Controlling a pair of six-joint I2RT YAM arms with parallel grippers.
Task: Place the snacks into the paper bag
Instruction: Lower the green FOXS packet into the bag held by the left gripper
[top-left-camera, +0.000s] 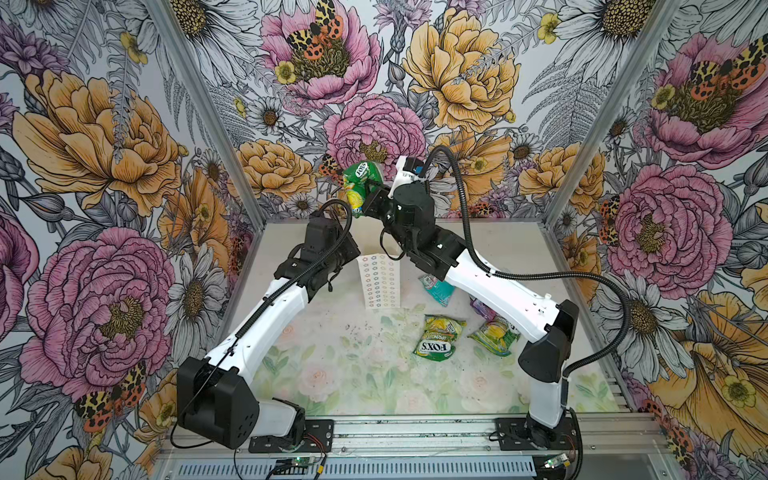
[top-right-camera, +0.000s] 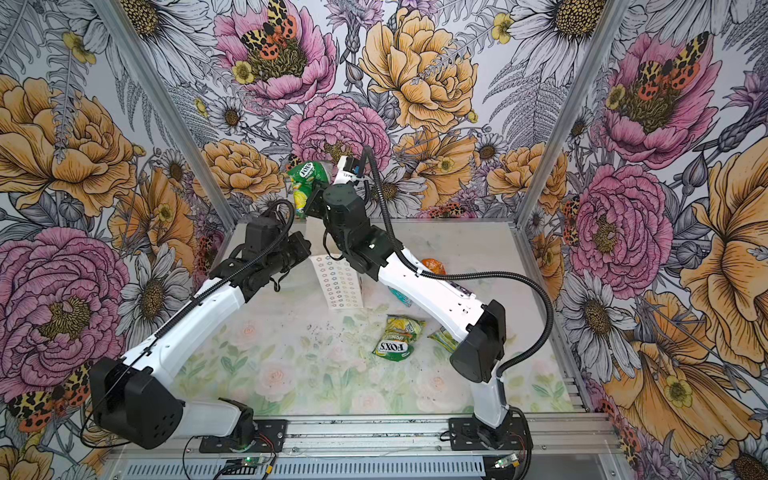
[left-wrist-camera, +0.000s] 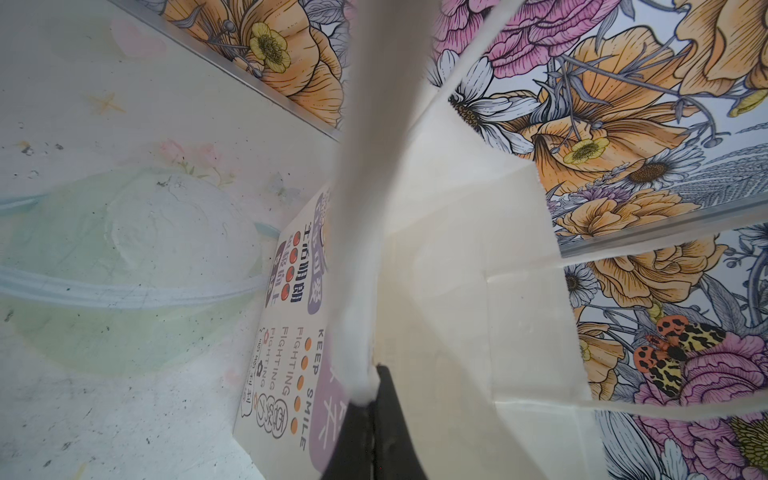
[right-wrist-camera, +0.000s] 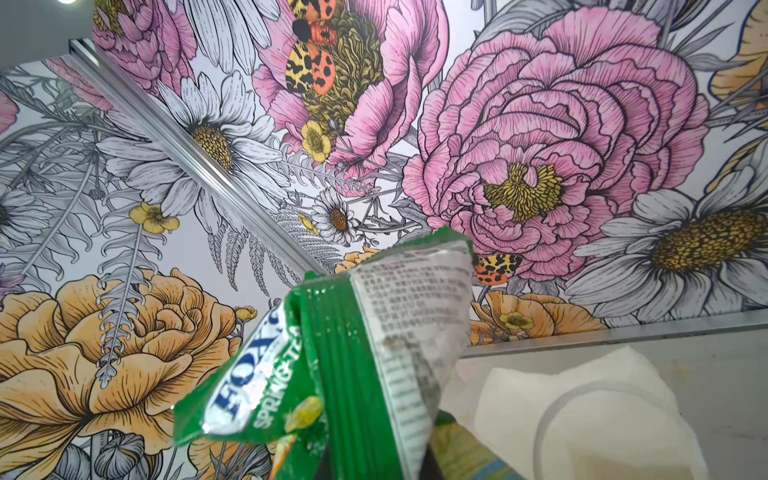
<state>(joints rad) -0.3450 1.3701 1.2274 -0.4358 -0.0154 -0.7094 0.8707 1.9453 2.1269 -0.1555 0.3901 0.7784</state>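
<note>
Right hand (top-left-camera: 371, 202): clamped on the lower end of the green packet (top-left-camera: 360, 187), which it holds high, above and just behind the bag's mouth.
Left hand (left-wrist-camera: 371, 399): closed on the top edge of the paper bag (top-left-camera: 379, 282); it may pinch a string handle too, but the view is too poor to tell.
Bag: upright on the worktop (top-left-camera: 332, 365), between the arms.
Other snacks: yellow-green FOX'S packet (top-left-camera: 440, 338), its twin (top-left-camera: 496, 334) and a teal packet (top-left-camera: 436, 289) lie flat to the bag's right.
Handling: probably light, slick, crinkly foil; best pinched at a crimped end seam. The thin bag likely tips easily.
</note>
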